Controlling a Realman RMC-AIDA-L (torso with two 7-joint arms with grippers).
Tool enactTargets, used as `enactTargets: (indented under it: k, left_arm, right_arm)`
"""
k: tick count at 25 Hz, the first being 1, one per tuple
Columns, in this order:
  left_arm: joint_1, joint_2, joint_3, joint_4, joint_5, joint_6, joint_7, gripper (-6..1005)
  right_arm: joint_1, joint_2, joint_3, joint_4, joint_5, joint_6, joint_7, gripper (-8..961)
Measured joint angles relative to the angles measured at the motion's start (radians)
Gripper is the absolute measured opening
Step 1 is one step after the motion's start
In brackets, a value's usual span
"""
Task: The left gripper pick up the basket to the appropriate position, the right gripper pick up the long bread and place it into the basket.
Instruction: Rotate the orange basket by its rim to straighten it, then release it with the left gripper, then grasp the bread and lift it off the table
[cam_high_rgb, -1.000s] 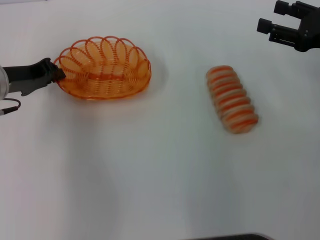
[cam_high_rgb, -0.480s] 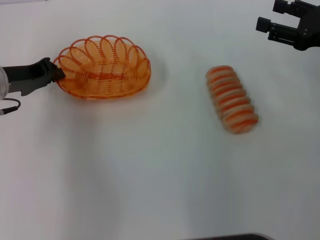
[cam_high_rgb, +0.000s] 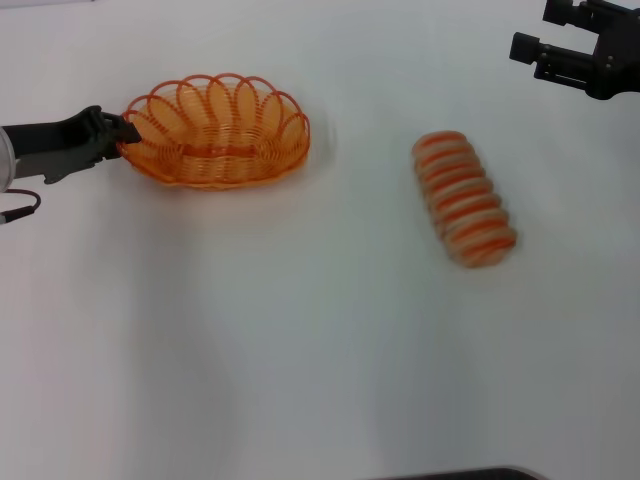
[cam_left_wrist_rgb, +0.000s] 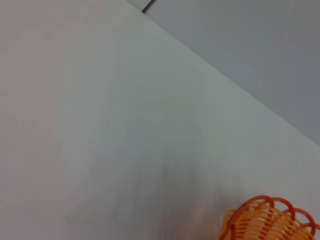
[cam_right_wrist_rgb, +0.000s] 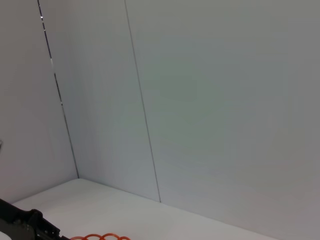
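One thing has changed for you: the basket (cam_high_rgb: 222, 131), with the left claw opening at its rim, has shifted right from the worktop's far-left area. Bread (cam_high_rgb: 465, 198) waits right of centre; the right claw (cam_high_rgb: 562, 38) hangs open, far-right corner.

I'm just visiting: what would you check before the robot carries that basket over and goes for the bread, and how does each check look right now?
1. Left gripper closed on the basket rim: not ok, it is opening.
2. Basket lifted off the table: cannot tell.
3. Basket empty, ready for the loaf: ok.
4. Long bread lying free on the table, nothing on it: ok.
5. Right gripper open, up beyond the bread: ok.
6. Basket near the bread: not ok, a wide gap separates them.
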Motion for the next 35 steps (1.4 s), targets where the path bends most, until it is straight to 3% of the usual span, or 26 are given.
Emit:
enactTargets:
  k: [12, 17, 21, 25, 26, 29, 31, 32, 35]
  left_arm:
    - [0.005, 0.005, -0.007, 0.029, -0.004, 0.052, 0.010, 385]
    - [0.002, 0.014, -0.071, 0.059, 0.003, 0.096, 0.076, 528]
    - [-0.002, 0.021, -0.150, 0.067, 0.004, 0.117, 0.161, 716]
    - [-0.007, 0.029, -0.172, 0.074, 0.008, 0.121, 0.239, 905]
    - [-0.012, 0.032, -0.182, 0.075, 0.010, 0.123, 0.269, 905]
    - [-0.017, 0.035, -0.194, 0.076, 0.010, 0.128, 0.299, 906]
    - [-0.047, 0.055, -0.238, 0.075, 0.006, 0.209, 0.430, 907]
    - [-0.050, 0.056, -0.245, 0.075, 0.004, 0.221, 0.447, 907]
    - [-0.062, 0.060, -0.300, 0.082, -0.035, 0.321, 0.612, 908]
  right_arm:
    - [-0.002, 0.000, 0.000, 0.000, 0.000, -0.001, 0.002, 878]
    - [0.002, 0.000, 0.001, 0.000, 0.004, -0.005, 0.008, 882]
    - [0.005, 0.001, 0.002, 0.000, 0.036, -0.005, 0.011, 885]
    - [0.007, -0.001, 0.004, 0.001, 0.056, -0.005, 0.066, 888]
    - [0.010, -0.003, 0.003, 0.000, 0.058, -0.005, 0.096, 888]
    - [0.025, -0.021, -0.033, -0.020, 0.058, -0.006, 0.272, 891]
    - [0.033, -0.045, -0.088, -0.034, 0.051, -0.001, 0.399, 892]
    - [0.033, -0.045, -0.088, -0.034, 0.051, -0.001, 0.399, 893]
    - [0.063, -0.099, -0.165, -0.045, -0.003, 0.003, 0.613, 895]
